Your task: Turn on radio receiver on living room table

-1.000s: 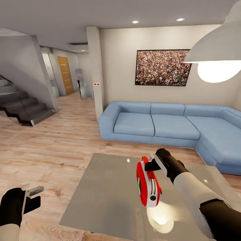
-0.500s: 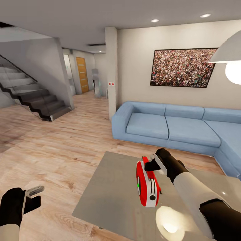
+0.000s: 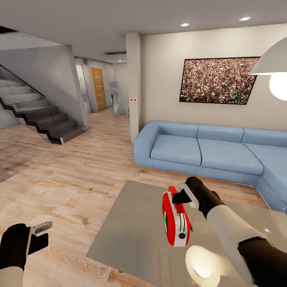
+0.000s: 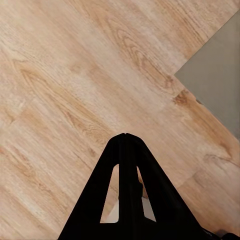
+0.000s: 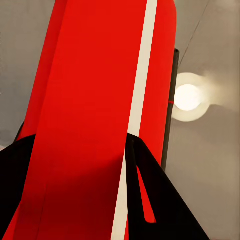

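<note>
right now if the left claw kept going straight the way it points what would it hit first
Most likely the wood floor. The left claw is shut and aims at bare planks, with the table corner off to one side of its line. Depth is hard to judge, but nothing else lies in between.

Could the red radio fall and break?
Maybe. The right gripper holds the radio only by its top end, so it hangs above the table and might swing or slip out. In the right wrist view the fingers pinch a smooth, glossy side, which could slide. A drop would hit the hard tabletop.
</note>
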`<state>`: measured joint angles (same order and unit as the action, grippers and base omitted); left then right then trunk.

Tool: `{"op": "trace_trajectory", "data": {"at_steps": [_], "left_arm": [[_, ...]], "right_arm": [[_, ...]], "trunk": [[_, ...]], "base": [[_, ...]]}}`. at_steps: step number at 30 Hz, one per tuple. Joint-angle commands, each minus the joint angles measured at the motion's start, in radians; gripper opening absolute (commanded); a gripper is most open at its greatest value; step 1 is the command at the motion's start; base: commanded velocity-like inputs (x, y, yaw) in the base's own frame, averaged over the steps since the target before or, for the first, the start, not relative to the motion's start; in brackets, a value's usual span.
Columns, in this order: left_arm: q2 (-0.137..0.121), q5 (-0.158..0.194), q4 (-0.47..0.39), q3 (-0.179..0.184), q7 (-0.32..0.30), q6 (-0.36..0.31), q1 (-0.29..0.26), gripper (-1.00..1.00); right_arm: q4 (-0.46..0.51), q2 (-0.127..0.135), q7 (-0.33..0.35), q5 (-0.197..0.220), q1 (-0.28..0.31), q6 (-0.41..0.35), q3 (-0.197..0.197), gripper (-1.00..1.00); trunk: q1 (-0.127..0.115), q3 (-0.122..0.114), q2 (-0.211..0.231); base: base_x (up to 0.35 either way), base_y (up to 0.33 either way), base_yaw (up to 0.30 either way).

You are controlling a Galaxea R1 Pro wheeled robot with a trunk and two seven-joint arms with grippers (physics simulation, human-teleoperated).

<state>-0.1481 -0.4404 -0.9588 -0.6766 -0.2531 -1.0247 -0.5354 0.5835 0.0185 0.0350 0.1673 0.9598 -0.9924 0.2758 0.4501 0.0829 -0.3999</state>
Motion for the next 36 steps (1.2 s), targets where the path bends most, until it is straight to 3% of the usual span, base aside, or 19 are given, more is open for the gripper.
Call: {"op": "trace_trajectory", "data": {"at_steps": [1,36], "left_arm": [[0.0,0.0,0.0,0.0,0.0,0.0,0.0,-1.0],[0.004,0.002,0.001,0.0,0.0,0.003,0.0,-1.0]], "right_arm": [[0.0,0.0,0.0,0.001,0.0,0.0,-0.001,-1.0],[-0.001,0.0,-0.001,0.003,0.0,-0.002,0.0,-1.0]], "trunk": [[0.0,0.0,0.0],[0.004,0.003,-0.007]], "base": [[0.0,0.0,0.0],[0.0,0.0,0.0]]}}
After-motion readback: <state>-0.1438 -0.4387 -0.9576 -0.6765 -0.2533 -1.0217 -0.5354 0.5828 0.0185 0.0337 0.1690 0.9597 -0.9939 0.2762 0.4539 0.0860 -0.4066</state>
